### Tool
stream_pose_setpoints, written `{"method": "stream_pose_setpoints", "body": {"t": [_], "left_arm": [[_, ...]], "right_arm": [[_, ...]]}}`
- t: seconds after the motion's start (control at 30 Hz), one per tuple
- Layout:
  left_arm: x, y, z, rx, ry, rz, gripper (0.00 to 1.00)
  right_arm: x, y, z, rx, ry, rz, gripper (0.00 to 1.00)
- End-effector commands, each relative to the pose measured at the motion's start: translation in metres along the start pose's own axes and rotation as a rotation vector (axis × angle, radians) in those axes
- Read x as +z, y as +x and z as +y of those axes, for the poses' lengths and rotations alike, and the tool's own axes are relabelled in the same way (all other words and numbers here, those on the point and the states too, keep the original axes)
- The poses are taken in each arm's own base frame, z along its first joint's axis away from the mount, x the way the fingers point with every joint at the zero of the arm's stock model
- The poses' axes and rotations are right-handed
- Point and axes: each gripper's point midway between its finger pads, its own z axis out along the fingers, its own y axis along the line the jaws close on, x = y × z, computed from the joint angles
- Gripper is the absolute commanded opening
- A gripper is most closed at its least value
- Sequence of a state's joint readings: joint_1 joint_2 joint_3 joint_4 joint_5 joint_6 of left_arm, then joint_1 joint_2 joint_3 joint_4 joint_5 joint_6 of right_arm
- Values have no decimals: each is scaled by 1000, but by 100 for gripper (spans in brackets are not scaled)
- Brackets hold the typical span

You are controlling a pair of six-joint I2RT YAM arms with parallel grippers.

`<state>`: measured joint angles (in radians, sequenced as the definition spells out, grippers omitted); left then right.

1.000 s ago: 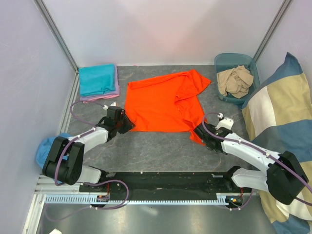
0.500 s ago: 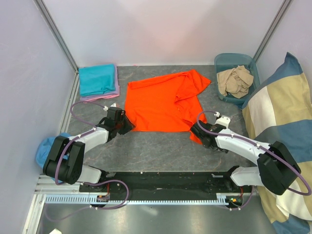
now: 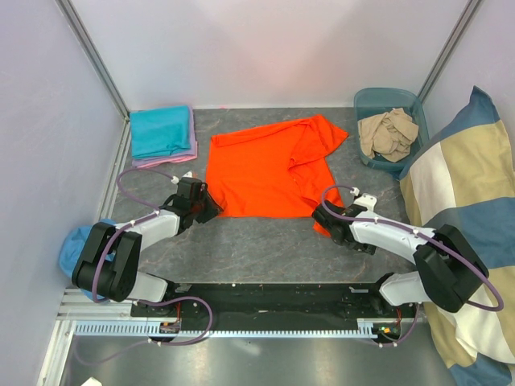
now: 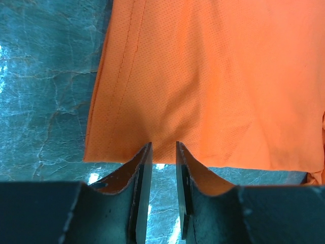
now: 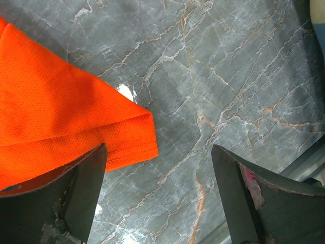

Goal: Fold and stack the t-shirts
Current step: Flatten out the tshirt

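Orange t-shirt (image 3: 265, 173) unmoved; splayed right pincer (image 5: 158, 152) slid nearer its corner, left pincer (image 4: 163, 147) hovers part open over hem.

The orange tee (image 3: 269, 169) is spread flat centrally, its right side folded over. A folded teal tee (image 3: 161, 131) is stacked on a pink-lilac tee (image 3: 165, 161), far left. A beige tee (image 3: 388, 133) is crumpled in the bin (image 3: 386, 92).

A grey, marble-veined desk (image 3: 257, 241) filled the floor of a pale-walled enclosure, with a blue-grey plastic bin (image 3: 388, 92) standing in its far right corner. A big blue-and-beige blocked cushion (image 3: 467, 185) leaned in along the right edge, just beside the bin. A rounded bright blue lump (image 3: 71, 245), perhaps bunched cloth, sat off the near left edge.
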<state>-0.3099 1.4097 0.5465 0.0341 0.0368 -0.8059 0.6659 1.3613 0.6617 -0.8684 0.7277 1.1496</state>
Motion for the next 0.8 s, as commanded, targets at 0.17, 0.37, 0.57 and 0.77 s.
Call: {"method": "stream_pose_setpoints", "body": {"t": [0.17, 0.37, 0.57, 0.77], "left_arm": [[2, -1, -6, -29, 28, -7, 33], [2, 0, -2, -31, 16, -8, 33], [-1, -3, -2, -29, 10, -22, 33], [0, -2, -1, -29, 8, -15, 33]], "right_arm": [[3, 2, 9, -33, 0, 5, 93], [3, 11, 32, -25, -96, 45, 98], [-4, 6, 45, 1, -166, 44, 98], [-10, 5, 54, 28, -222, 57, 90]]}}
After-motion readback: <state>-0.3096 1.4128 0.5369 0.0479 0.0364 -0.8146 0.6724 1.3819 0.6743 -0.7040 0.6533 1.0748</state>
